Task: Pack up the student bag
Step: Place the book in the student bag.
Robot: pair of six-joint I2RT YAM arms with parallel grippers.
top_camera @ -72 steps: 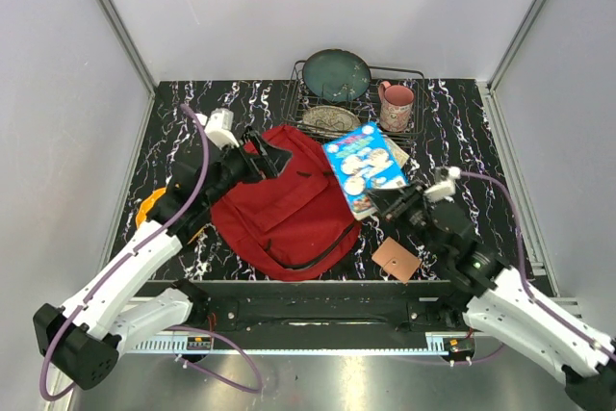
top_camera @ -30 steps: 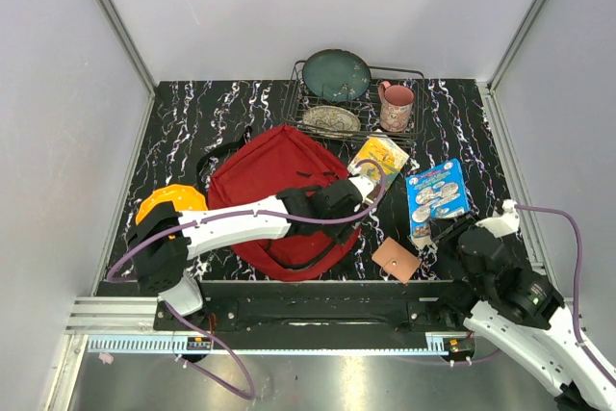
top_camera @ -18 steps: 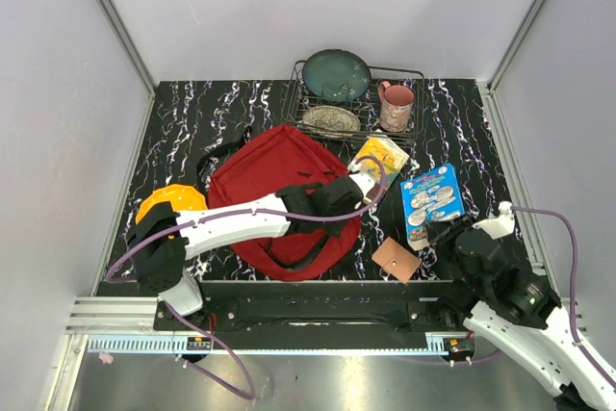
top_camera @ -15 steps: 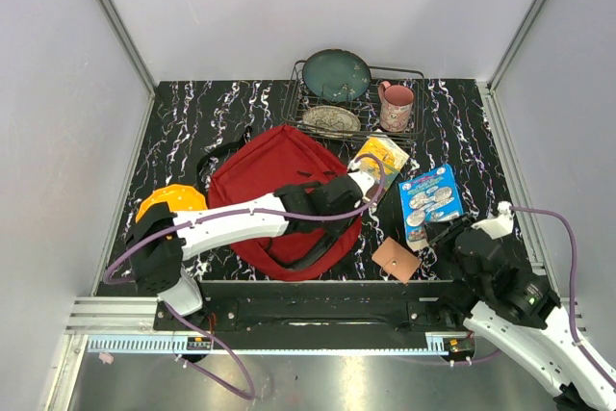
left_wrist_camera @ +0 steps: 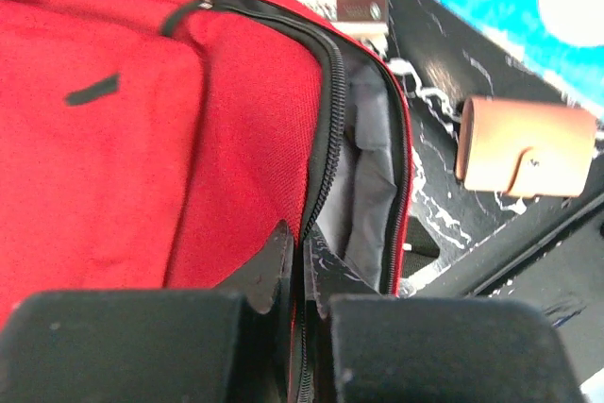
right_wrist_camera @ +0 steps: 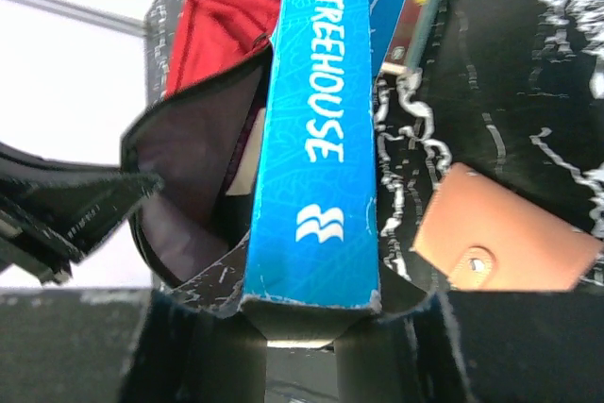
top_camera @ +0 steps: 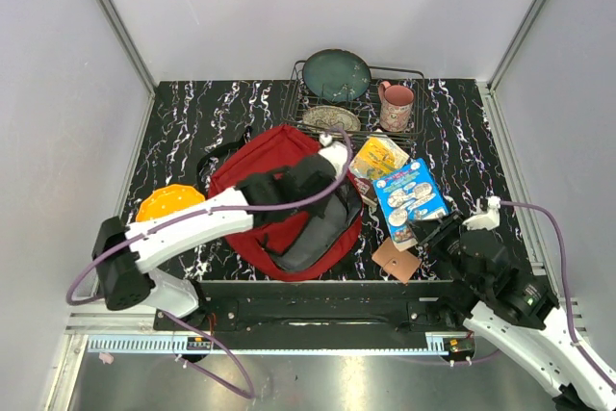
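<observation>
The right gripper (right_wrist_camera: 311, 313) grips the near end of the blue book (top_camera: 412, 197), and beyond it the left gripper (left_wrist_camera: 300, 271) is pinched on the zipper edge of the student bag (top_camera: 274, 156), which lies flat in the middle of the desk (top_camera: 192, 113), long axis near-to-far, grey-lined mouth facing right toward the book.

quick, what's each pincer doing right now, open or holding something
left pincer: closed on the zipper edge of the student bag.
right pincer: closed on the blue book, gripping its spine end.
</observation>
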